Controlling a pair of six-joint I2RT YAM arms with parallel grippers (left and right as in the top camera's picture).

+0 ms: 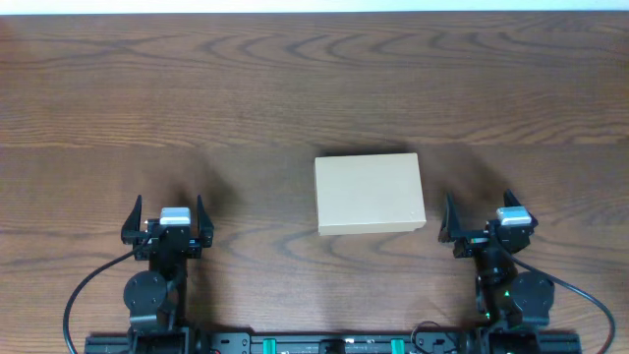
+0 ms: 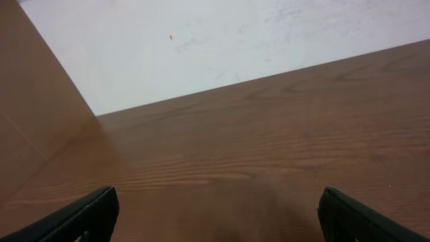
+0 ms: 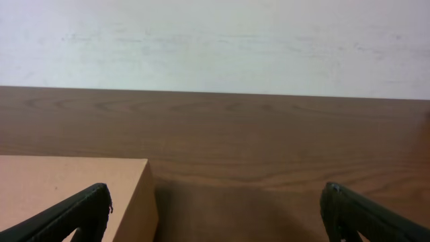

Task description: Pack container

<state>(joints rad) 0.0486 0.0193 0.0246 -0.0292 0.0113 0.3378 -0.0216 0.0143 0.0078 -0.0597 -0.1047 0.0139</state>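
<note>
Nearest you, at the table's [image 1: 295, 88] front edge, both arms are raised. The left gripper [image 1: 169, 203] has its fingers spread wide with nothing between them, and the right gripper [image 1: 479, 201] is just as wide apart and empty. Beyond them, the box [image 1: 370, 194] lies flat on the wood, between the two arms but nearer the right one. In the right wrist view its far right corner [image 3: 67, 191] shows just past the left finger. From above it looks closed, with a plain tan top. You cannot tell from here which edge carries the hinge, nor whether anything is inside. Treat it as light and fairly stiff cardboard: its walls will likely dent under a hard squeeze, and it will probably slide on the smooth wood if you push it from one side only. Your best hold is likely across the two short sides, low on the walls, or a pinch on the free lip of the flap while the other gripper steadies the body. Farther out there is only bare wood, then the pale wall [image 3: 215, 40].
</note>
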